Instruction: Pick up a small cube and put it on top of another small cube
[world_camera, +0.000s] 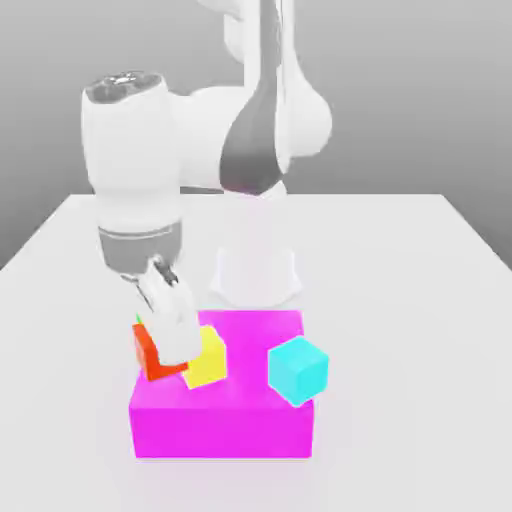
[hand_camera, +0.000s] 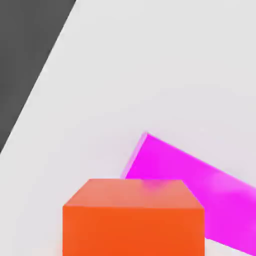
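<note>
The tool (world_camera: 172, 335) is clenched on the small plain orange-red cube (world_camera: 152, 352), holding it at the exterior view's left edge of the flat magenta block (world_camera: 220, 415) on the white worktop (world_camera: 420, 260). A small yellow cube (world_camera: 207, 358) sits just beside it, a green sliver peeks behind, and a cyan cube (world_camera: 298, 369) is farther right.

The arm (world_camera: 135, 160) is glossy white with rounded, bulbous links, a dark grey joint band, a grey metallic wrist ring, and 2 white fingers (world_camera: 172, 325) below it.
</note>
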